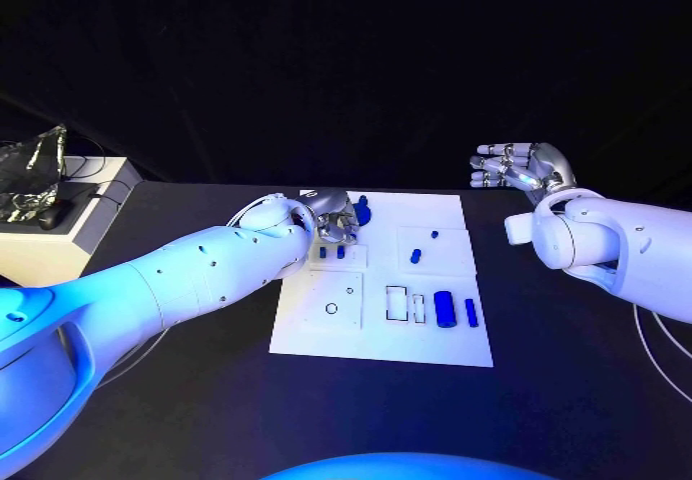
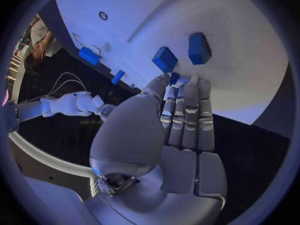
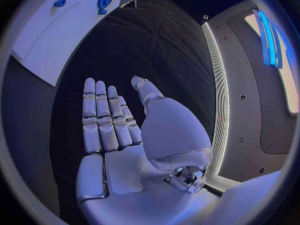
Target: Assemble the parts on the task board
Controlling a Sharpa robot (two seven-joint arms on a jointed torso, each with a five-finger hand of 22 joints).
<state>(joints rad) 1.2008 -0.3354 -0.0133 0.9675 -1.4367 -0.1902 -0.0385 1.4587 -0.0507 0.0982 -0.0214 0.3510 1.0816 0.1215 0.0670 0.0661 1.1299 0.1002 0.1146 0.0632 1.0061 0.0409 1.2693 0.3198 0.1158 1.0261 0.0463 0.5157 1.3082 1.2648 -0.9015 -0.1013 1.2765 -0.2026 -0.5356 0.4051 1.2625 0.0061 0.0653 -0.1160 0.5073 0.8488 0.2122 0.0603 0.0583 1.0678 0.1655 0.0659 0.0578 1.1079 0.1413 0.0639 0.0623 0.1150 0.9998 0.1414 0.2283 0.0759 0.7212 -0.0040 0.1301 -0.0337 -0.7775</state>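
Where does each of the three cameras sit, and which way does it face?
Head view: on the robot's head, looking down at the task board; both arms, left hand and right hand.
Left wrist view: behind the left hand, facing the task board.
Right wrist view: behind the right hand, over the black table.
All three share the task board.

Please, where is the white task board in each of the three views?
Head view: the task board lies in the middle of the black table.
Left wrist view: the task board spreads just beyond the fingertips of the left hand.
Right wrist view: the task board lies across dark table from the right hand.
Shared landmark: the blue parts on it.
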